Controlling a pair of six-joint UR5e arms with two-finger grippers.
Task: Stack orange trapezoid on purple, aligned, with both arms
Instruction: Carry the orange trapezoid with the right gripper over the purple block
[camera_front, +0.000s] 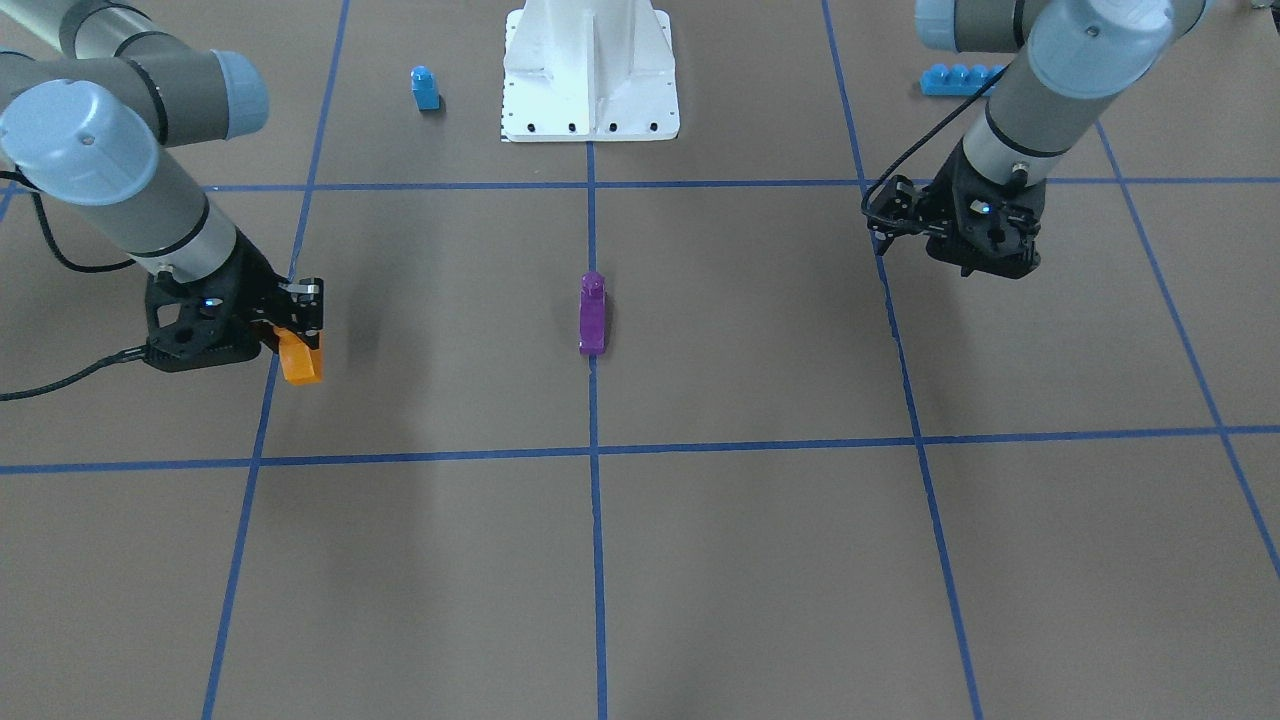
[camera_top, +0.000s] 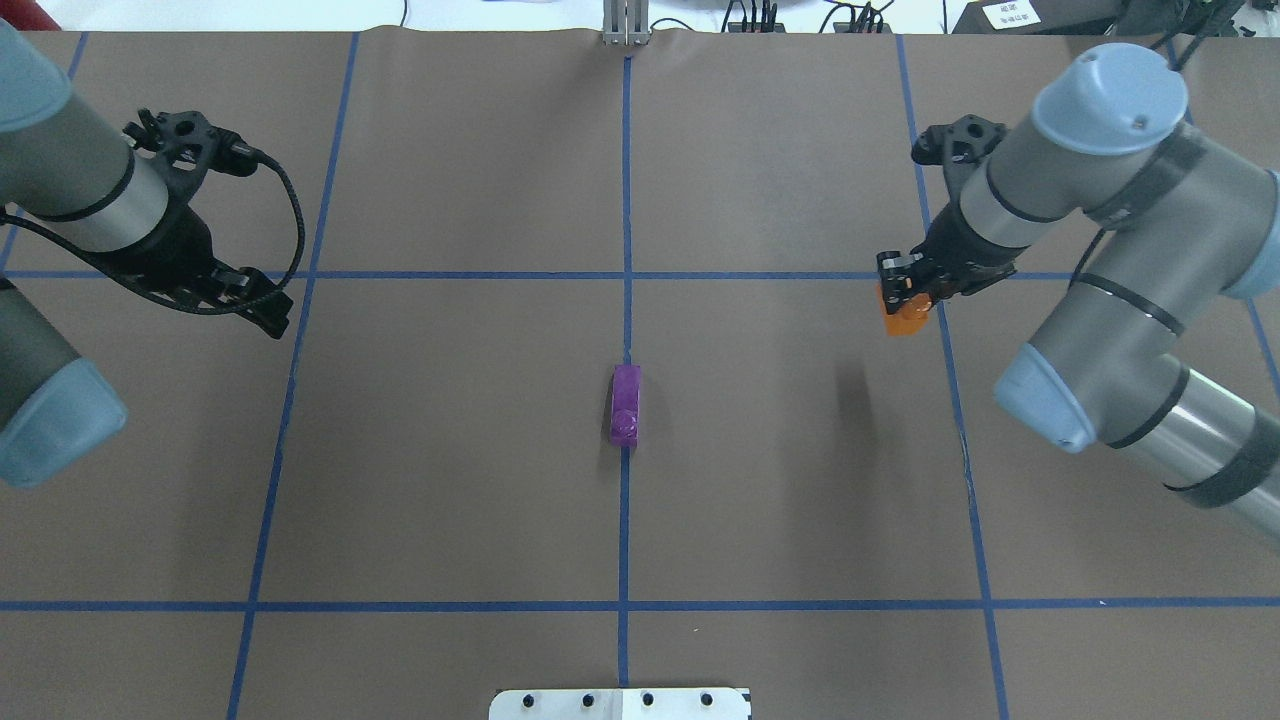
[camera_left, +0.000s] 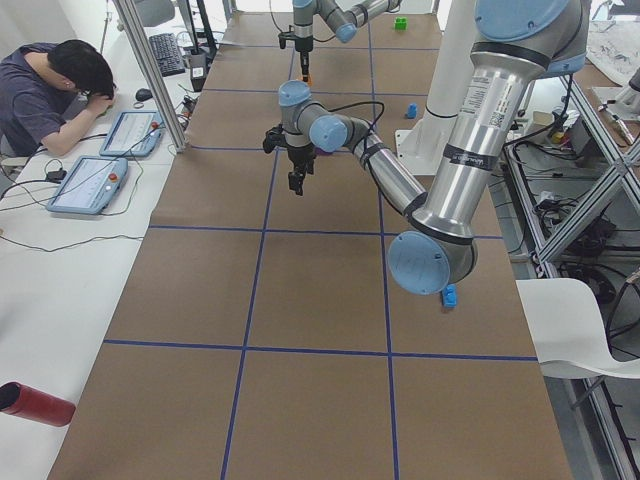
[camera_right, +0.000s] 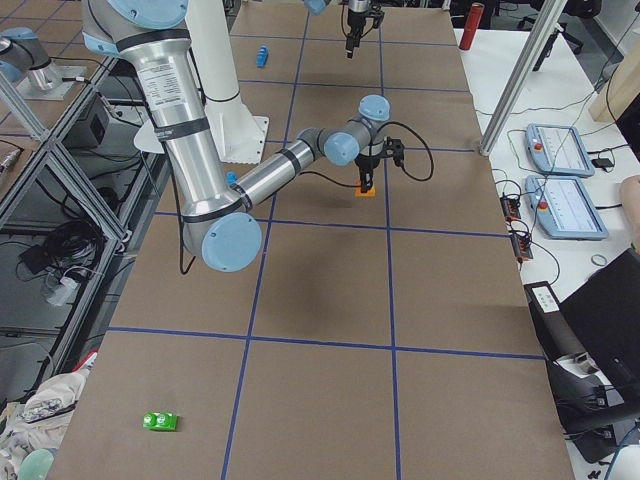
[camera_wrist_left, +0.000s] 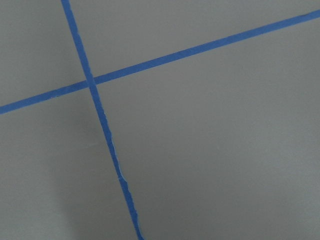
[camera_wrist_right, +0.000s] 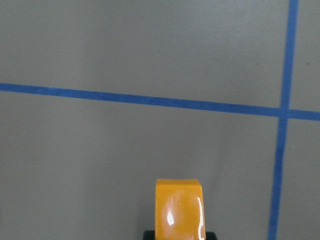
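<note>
The purple block (camera_top: 625, 403) lies on the centre tape line in the middle of the table, also in the front view (camera_front: 592, 313). My right gripper (camera_top: 905, 292) is shut on the orange trapezoid (camera_top: 905, 314) and holds it a little above the table, far to the right of the purple block. It also shows in the front view (camera_front: 298, 360) and in the right wrist view (camera_wrist_right: 179, 207). My left gripper (camera_top: 272, 318) hovers far to the left of the purple block. It is open and empty, and its fingers do not show in the left wrist view.
A small blue block (camera_front: 425, 88) and a long blue brick (camera_front: 960, 78) lie near the white base pedestal (camera_front: 590, 80). A green block (camera_right: 160, 421) lies far off at the table's right end. Blue tape lines cross the brown table.
</note>
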